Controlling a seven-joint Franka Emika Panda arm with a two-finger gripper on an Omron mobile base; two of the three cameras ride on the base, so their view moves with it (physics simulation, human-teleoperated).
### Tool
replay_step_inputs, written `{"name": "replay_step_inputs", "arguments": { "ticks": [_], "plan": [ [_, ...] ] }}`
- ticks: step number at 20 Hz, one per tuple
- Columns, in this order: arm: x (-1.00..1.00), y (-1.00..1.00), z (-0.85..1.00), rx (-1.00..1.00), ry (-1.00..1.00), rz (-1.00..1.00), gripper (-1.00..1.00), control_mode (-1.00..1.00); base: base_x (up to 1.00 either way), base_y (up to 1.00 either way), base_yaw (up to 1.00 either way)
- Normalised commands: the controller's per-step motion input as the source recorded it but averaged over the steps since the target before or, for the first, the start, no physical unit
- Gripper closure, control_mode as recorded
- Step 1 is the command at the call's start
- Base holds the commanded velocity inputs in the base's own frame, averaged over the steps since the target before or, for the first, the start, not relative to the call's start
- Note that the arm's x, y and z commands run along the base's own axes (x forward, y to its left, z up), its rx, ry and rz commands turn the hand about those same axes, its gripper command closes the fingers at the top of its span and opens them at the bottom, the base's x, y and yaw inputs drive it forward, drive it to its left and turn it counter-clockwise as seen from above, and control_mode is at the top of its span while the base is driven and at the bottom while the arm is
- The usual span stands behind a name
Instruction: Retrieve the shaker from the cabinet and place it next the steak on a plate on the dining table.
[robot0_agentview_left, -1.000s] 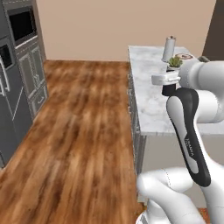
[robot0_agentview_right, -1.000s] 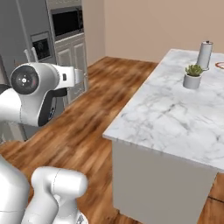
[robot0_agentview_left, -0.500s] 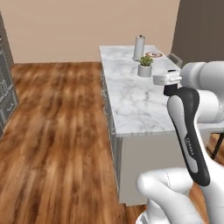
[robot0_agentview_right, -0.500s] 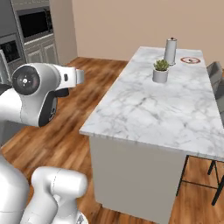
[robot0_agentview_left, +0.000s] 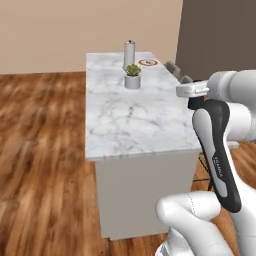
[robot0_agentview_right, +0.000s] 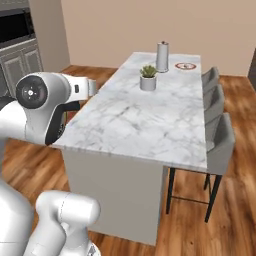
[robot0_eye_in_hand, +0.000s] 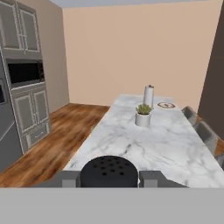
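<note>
**Hand clamped on the shaker at the near end of the surface**

Your hand (robot0_eye_in_hand: 109, 178) has its two fingers drawn in against the sides of the shaker (robot0_eye_in_hand: 109, 172), one grey tip on either flank of the black perforated cap. The fingers stand only a little apart, just the width of the shaker, and the shaker sits squarely between them at the bottom of the hand view.

Ahead of your hand stretches the long marble surface (robot0_eye_in_hand: 144, 144), running away from you. Its near short edge is hidden in the hand view. In the left base view your hand (robot0_agentview_left: 196, 101) hangs at the surface's near end.

Far ahead of your hand, toward the far end, stand a small potted plant (robot0_eye_in_hand: 143, 114) and, behind it, a tall grey paper-towel roll (robot0_eye_in_hand: 148, 96). The plate (robot0_eye_in_hand: 166, 105) with its orange-red rim lies just beside the roll, well apart from your hand; something reddish shows on it, too small to make out.

Between your hand and the potted plant the marble is bare. A row of grey stools (robot0_agentview_right: 216, 125) lines the long edge on one side of the surface; wooden floor (robot0_eye_in_hand: 52, 135) runs along the other.
</note>
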Motion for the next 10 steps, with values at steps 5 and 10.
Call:
{"name": "replay_step_inputs", "arguments": {
  "ticks": [5,10],
  "plan": [
    [0.00,0.00,0.00,0.00,0.00,0.00,1.00,1.00,0.07,-0.87,-0.10],
    [0.00,0.00,0.00,0.00,0.00,0.00,1.00,1.00,0.09,-0.97,-0.07]
  ]
}}
